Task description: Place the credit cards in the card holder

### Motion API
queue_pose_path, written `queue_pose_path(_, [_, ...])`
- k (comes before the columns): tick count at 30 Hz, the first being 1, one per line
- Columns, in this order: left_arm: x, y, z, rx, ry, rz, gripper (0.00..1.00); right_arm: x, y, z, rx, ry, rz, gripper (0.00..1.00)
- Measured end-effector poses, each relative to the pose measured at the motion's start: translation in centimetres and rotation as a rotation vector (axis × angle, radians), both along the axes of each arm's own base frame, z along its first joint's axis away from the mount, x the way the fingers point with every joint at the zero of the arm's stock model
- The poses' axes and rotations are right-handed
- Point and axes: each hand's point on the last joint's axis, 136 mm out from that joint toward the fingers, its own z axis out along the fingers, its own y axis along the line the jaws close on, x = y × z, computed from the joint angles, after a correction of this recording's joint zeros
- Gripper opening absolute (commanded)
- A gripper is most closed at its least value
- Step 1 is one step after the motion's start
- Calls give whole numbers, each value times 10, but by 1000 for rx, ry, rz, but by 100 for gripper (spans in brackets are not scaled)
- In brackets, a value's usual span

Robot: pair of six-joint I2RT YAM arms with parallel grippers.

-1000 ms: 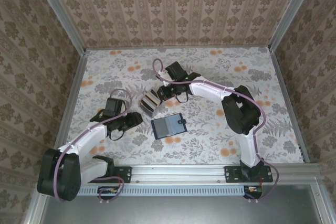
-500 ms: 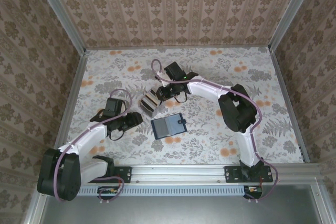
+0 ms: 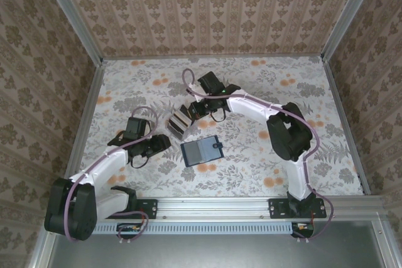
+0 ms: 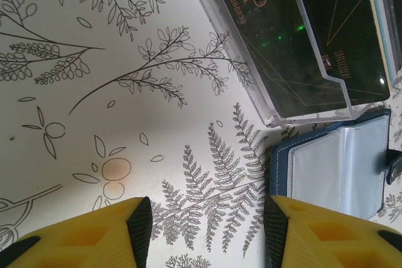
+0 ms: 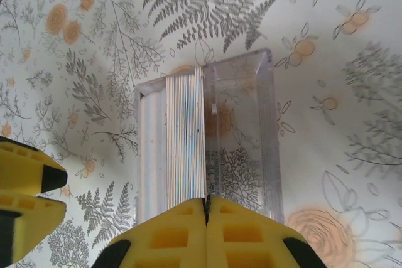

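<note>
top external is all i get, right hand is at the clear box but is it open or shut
Observer: Shut. The right wrist view shows the right hand with its yellow fingers pressed together at the edge of the credit cards stacked in the clear box. I can't tell if one is pinched.
Operator: and the left hand
Observer: Open. In the left wrist view the left hand has only bare tablecloth between its fingers.
Operator: what do the cards look like
Observer: From the left wrist, the ones facing it are dark, and one is printed VIP.
</note>
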Motion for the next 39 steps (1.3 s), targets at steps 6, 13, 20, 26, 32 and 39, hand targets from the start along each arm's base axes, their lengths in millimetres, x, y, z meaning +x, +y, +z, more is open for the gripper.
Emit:
queue_pose_path(6, [-7, -14, 3, -10, -7, -58, 53, -22, -27, 42, 0, -75, -32, 0])
queue_pose_path(13, [-24, -39, 8, -22, -12, -167, 53, -98, -63, 20, 39, 72, -20, 1])
queue_pose_path(20, [-46, -66, 3, -36, 16, -262, 52, -147, -87, -45, 95, 345, -56, 0])
queue_pose_path(26, [-49, -73, -5, -44, 35, -261, 51, -149, -80, -63, 190, 470, -72, 0])
queue_pose_path(32, [-44, -74, -18, -23, 56, -243, 44, -133, -76, -61, 290, 501, -79, 0])
queue_pose_path(39, [-37, -71, -27, 7, 56, -211, 41, -128, -79, -88, 296, 580, -105, 0])
